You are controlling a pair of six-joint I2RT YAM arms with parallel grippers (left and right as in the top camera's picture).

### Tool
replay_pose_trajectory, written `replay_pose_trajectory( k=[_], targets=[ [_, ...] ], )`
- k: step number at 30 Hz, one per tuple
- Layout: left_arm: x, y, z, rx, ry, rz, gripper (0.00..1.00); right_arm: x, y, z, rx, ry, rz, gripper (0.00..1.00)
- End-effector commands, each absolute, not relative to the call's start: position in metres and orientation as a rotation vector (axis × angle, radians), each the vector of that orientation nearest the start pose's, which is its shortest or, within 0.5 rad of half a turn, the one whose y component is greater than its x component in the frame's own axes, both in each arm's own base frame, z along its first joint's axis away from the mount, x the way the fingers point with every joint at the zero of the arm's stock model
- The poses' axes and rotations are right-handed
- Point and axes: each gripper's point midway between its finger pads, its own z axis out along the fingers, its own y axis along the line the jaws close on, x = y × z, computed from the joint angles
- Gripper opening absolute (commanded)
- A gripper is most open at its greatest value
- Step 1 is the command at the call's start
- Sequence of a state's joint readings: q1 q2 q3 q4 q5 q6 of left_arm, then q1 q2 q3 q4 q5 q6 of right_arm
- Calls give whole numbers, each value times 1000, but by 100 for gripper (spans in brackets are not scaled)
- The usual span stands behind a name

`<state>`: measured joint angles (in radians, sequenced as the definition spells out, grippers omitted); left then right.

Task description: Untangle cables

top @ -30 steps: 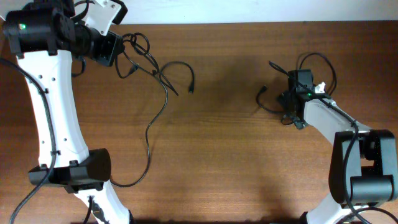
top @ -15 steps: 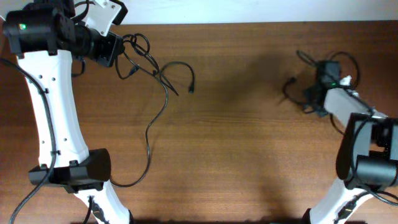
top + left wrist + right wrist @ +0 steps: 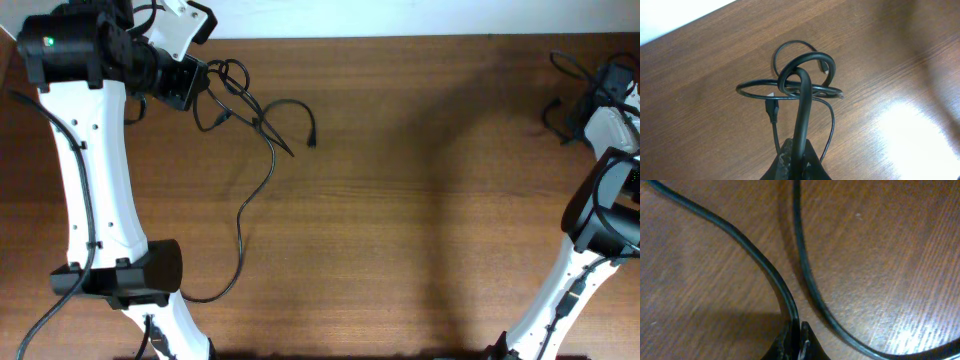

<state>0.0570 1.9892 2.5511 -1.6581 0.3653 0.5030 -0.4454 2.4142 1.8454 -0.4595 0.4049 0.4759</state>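
ITEM: cables (image 3: 232,88), thin, black, plug ends. Task: untangle. Status: partly done, est. from how the strands lie

Entry 1 – tangled bunch (image 3: 799,86). Pos.: upper left of overhead frame, held up off the table (image 3: 400,220) by the left gripper. Wrist view shows approx. three loops crossing one another at frame centre, w/ one plug (image 3: 772,111) hanging below the crossing. A long strand (image 3: 239,215) runs from the bunch down toward lower left of overhead frame; its far end is hidden by the arm base. A short tail (image 3: 310,138) curls off to the right of the bunch. The left gripper (image 3: 796,150) has its jaws closed on a thick-looking strand that rises from between the fingertips into the loops

Entry 2 – separated cable (image 3: 742,237). Pos.: upper right corner of overhead frame, well apart from the bunch; no strand seen bridging the bare middle of the table. The right gripper (image 3: 796,332) (nearly at the frame edge in the overhead view) has its jaws pinched on one strand at the bottom of its wrist view; a second run of cord (image 3: 809,275) lies beside it, not touching the fingers

Done: one cable looks pulled free
Left: bunch loops are crossed and need opening out; no. of cables in the bunch cannot be told
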Motion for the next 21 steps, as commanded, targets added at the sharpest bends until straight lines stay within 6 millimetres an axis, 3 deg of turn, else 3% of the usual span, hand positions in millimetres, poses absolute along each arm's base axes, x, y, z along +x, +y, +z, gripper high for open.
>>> replay_pose_trajectory(
  k=[1, 2, 3, 4, 5, 6, 7, 8, 9, 10, 11, 12, 13, 14, 17, 18, 19, 20, 21],
  targets=[
    [404, -41, 343, 676, 2450, -274, 0, 477, -329, 0, 1331, 2215, -514, 4],
    [404, -41, 343, 677, 2450, -279, 0, 480, -324, -3, 1319, 2242, -460, 40],
    [404, -41, 343, 670, 2451, -281, 0, 482, -320, -1, 1283, 2276, -435, 68],
    [404, -41, 343, 669, 2452, -280, 0, 491, -312, 13, 1257, 2280, -374, 93],
    [404, -41, 343, 669, 2452, -280, 0, 496, -313, 40, 1242, 2240, -369, 94],
    [404, -41, 343, 669, 2452, -280, 0, 500, -316, 84, 1219, 2169, -360, 94],
    [404, -41, 343, 669, 2452, -280, 0, 500, -314, 112, 1157, 2164, -362, 94],
    [404, -41, 343, 669, 2452, -280, 0, 499, -304, 139, 1062, 2193, -347, 94],
    [404, -41, 343, 669, 2451, -280, 0, 498, -278, 162, 931, 2260, -279, 95],
    [404, -41, 343, 669, 2451, -280, 0, 499, -249, 178, 802, 2323, -192, 95],
    [404, -41, 343, 669, 2451, -279, 0, 505, -192, 199, 534, 2392, -10, 95],
    [404, -41, 343, 669, 2451, -280, 0, 509, -153, 212, 352, 2407, 89, 95],
    [404, -41, 343, 669, 2450, -279, 0, 512, -95, 227, 129, 2412, 200, 95],
    [406, -41, 345, 669, 2440, -274, 0, 507, -45, 231, -50, 2434, 268, 95],
    [415, -40, 350, 639, 2411, -258, 0, 473, 90, 217, -453, 2530, 384, 95],
    [422, -35, 352, 594, 2406, -225, 0, 460, 124, 219, -547, 2529, 415, 95],
    [426, -31, 354, 559, 2404, -197, 0, 452, 145, 222, -607, 2518, 432, 95],
    [432, -26, 357, 524, 2391, -167, 0, 427, 191, 232, -743, 2484, 497, 95],
    [435, -26, 359, 524, 2375, -161, 0, 405, 218, 238, -831, 2468, 531, 95]
  ],
)
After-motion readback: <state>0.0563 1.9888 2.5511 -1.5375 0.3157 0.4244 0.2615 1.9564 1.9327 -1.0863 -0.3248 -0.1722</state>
